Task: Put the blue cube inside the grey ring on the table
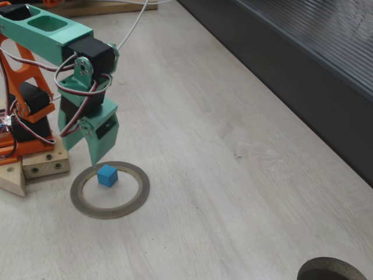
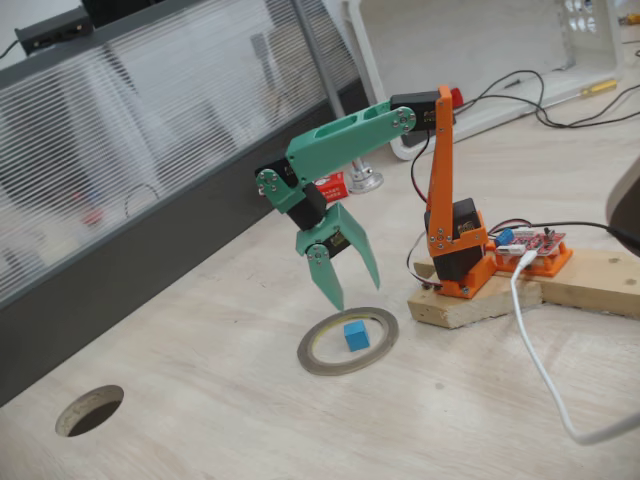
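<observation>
Both fixed views: blue cube [image 1: 107, 175] lies inside grey ring [image 1: 110, 189] on table [image 1: 233, 175]; gripper [image 2: 351, 283], spread and empty, hangs just above ring; a low retreat could knock cube out.

arm [image 2: 345, 140]: green upper links reach out level from the orange base post, wrist bent straight down | gripper [image 2: 352, 290]: green, hangs point-down, two fingers spread apart in a V, nothing between them | fingertips [image 1: 96, 162]: held just above the tabletop, touching nothing
</observation>
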Motion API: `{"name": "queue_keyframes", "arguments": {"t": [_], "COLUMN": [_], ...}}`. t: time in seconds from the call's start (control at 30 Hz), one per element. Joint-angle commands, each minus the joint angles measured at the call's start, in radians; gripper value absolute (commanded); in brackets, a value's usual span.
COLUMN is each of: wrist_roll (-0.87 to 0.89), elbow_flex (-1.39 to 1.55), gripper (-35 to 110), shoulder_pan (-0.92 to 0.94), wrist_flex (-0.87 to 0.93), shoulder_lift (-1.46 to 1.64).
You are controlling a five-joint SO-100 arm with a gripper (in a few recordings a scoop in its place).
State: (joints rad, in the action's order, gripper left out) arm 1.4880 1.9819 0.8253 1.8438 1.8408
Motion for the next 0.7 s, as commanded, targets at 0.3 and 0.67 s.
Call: {"name": "queue_keyframes", "arguments": {"t": [0.3,0.67], "wrist_roll": [0.002,0.002], "elbow_flex": [0.003,0.002], "gripper": [42,6], "shoulder_pan": [0.014,0.009], "wrist_flex": [0.040,0.040], "shoulder_lift": [0.034,0.035]}}
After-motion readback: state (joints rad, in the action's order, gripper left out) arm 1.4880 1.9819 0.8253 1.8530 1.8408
